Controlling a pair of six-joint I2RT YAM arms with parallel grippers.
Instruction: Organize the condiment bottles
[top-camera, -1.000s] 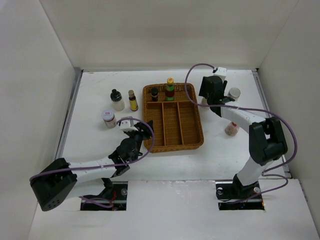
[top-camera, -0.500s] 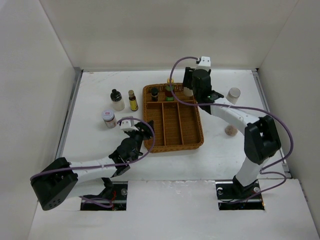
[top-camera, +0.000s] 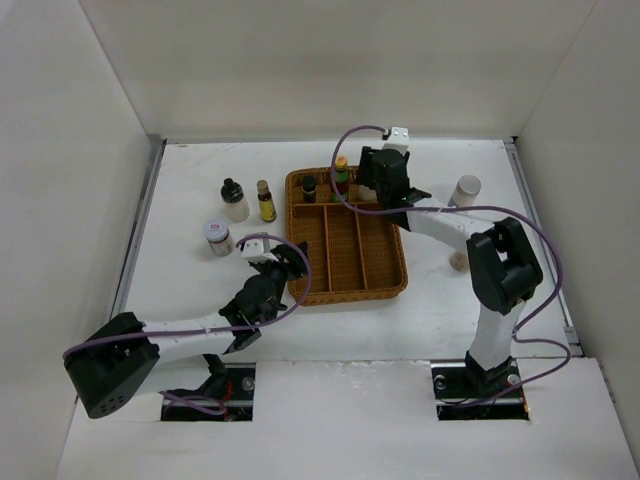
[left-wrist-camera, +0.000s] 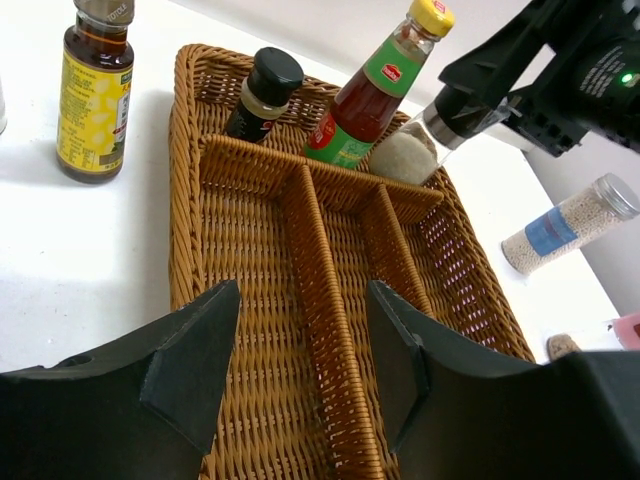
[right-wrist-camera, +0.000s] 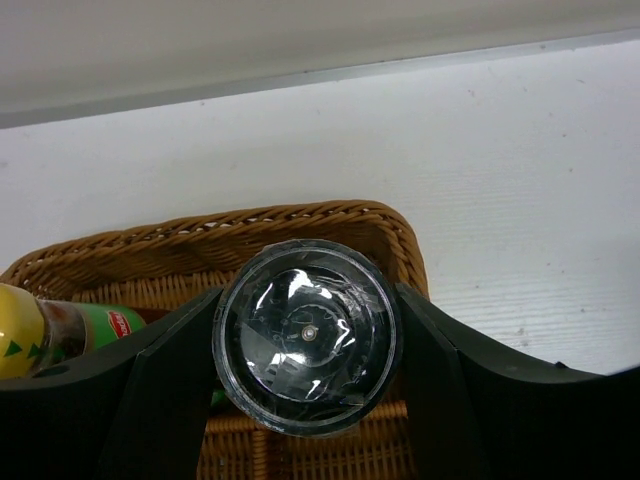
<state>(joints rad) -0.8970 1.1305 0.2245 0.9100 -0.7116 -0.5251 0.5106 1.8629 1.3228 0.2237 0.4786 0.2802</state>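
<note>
The right gripper (right-wrist-camera: 308, 345), clamped on a clear shaker (left-wrist-camera: 405, 155) of white grains, tilts it over the wicker tray's (left-wrist-camera: 184, 210) back compartment just below its jaws, beside the yellow-capped sauce bottle (left-wrist-camera: 366, 92); placing seems in hand, calling next for lowering it upright and releasing, while the left gripper (left-wrist-camera: 300, 370) hangs part-open, empty.

Rough woven wicker tray (left-wrist-camera: 182, 200), glossy clear plastic shaker (right-wrist-camera: 307, 335), matt white table (top-camera: 450, 300)
</note>
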